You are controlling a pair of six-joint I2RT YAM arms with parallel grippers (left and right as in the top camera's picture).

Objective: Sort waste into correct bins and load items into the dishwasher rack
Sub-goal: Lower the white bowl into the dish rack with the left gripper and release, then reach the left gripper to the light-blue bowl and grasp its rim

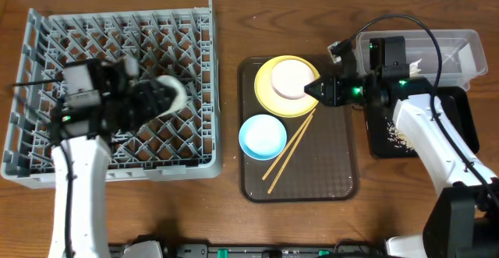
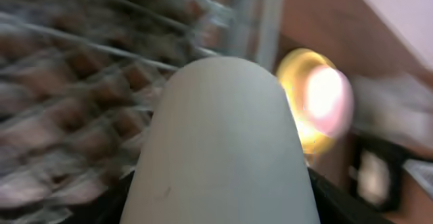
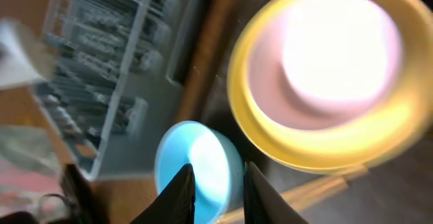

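Your left end effector [image 1: 160,98] is clamped on the cream cup [image 2: 223,143], and the cup fills the wrist view. Right under it is the dishwasher rack [image 1: 117,24], pegs blurred. I can't tell whether cup and pegs touch.

Now your right end effector [image 1: 313,89]: fingers [image 3: 181,191] are nearly shut, holding nothing. The tip is just beside the white bowl [image 1: 291,79], which sits on the yellow plate [image 1: 269,98]. Ahead of the fingertips is the light-blue bowl [image 3: 196,166], with the chopsticks [image 1: 288,153] beside it on the brown tray [image 1: 327,172]. Behind the end effector, the clear tub [image 1: 460,51] and the black tray [image 1: 460,125], with rice scraps [image 1: 399,137] in the tray.
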